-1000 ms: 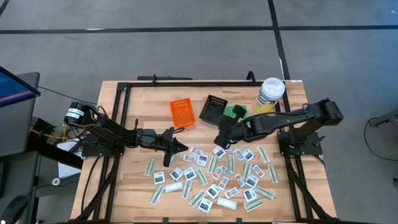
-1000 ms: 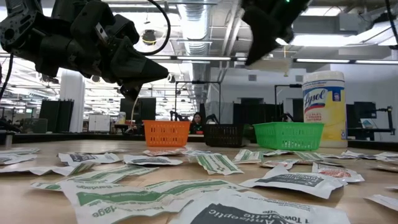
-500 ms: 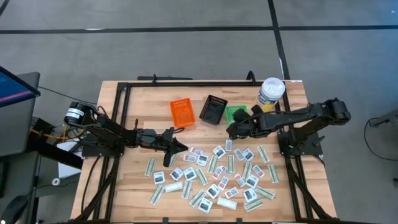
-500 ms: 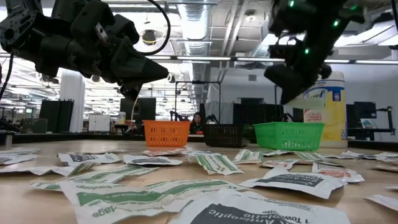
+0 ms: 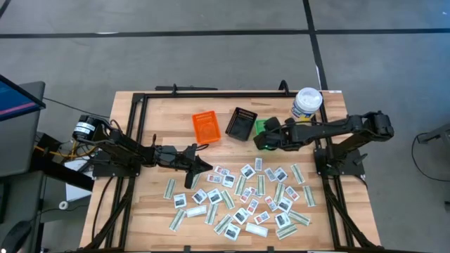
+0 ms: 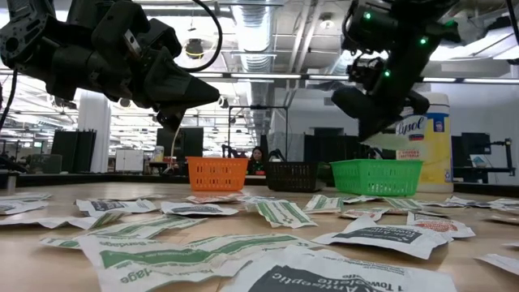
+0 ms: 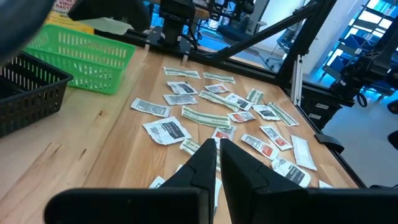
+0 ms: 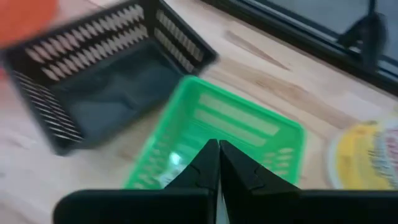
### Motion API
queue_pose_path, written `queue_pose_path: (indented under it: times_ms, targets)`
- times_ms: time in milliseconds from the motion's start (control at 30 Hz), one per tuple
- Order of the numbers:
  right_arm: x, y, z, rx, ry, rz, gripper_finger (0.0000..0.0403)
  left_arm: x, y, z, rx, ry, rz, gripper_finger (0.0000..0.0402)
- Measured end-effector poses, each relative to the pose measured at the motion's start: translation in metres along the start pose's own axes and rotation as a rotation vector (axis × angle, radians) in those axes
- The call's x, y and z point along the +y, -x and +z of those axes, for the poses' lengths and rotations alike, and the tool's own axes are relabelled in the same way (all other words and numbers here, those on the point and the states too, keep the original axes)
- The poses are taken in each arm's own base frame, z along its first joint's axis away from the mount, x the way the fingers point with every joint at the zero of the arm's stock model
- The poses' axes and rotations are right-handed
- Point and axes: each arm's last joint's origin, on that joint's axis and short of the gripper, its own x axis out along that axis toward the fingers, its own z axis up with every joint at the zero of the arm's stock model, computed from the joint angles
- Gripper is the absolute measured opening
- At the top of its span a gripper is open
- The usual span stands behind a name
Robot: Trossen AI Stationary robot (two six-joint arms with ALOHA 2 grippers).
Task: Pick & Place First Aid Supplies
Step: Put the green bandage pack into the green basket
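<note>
Right wrist view shows the right gripper [image 8: 214, 149] with its fingers pressed together, poised directly over the green bin [image 8: 217, 134]. Whether a packet is pinched between the tips I cannot tell. Just beyond it sits the black bin [image 8: 106, 87], with the orange bin [image 5: 206, 127] farther on and the Lysol canister [image 5: 306, 105] off to its other side: three bins and one canister in all.

Away from that gripper, toward the table's near edge, the first aid packets [image 5: 246, 197] lie scattered flat on the wooden table [image 5: 155, 204]; I count roughly forty, squarish white ones mixed with long pale-green strips. A few overlap, so an exact count is not possible.

Paper packets like these are probably very light, thin and floppy, and lie nearly flush with the wood. A pinch across a narrow edge or a lifted corner looks like the likeliest hold; a strip may droop when lifted.

Farther off, the left gripper [image 5: 199, 166] hovers with fingers closed at the pile's far end, holding nothing visible.
</note>
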Motion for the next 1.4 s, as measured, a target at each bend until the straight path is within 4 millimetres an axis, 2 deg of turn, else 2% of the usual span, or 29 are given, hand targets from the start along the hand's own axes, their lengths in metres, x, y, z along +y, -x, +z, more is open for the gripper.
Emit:
queue_pose_path:
  times_ms: [233, 600, 733, 867, 1000, 1067, 1133, 1300, 1400]
  targets:
    - [0.002, 0.000, 0.002, -0.020, 0.059, 0.017, 0.0017, 0.000, 0.000, 0.000, 0.000, 0.000, 0.000, 0.0022]
    - [0.000, -0.003, -0.006, -0.021, 0.079, 0.001, 0.0115, 0.000, 0.000, 0.000, 0.000, 0.000, 0.000, 0.0022]
    - [0.011, 0.005, -0.010, -0.016, 0.150, 0.110, 0.0142, 0.000, 0.000, 0.000, 0.000, 0.000, 0.000, 0.0022]
    - [0.026, 0.022, -0.011, -0.018, 0.254, 0.232, 0.0163, 0.000, 0.000, 0.000, 0.000, 0.000, 0.000, 0.0022]
    - [0.043, 0.045, -0.013, 0.101, 0.311, 0.490, 0.0175, 0.000, 0.000, 0.000, 0.000, 0.000, 0.000, 0.0022]
    - [0.051, 0.056, -0.019, 0.169, 0.327, 0.636, 0.0175, 0.000, 0.000, 0.000, 0.000, 0.000, 0.000, 0.0022]
    - [0.058, 0.064, -0.030, 0.199, 0.362, 0.698, 0.0174, 0.000, 0.000, 0.000, 0.000, 0.000, 0.000, 0.0022]
    - [0.072, 0.073, -0.062, 0.249, 0.475, 0.706, 0.0165, 0.000, 0.000, 0.000, 0.000, 0.000, 0.000, 0.0022]
    - [0.079, 0.071, -0.080, 0.282, 0.533, 0.685, 0.0165, 0.000, 0.000, 0.000, 0.000, 0.005, 0.000, 0.0022]
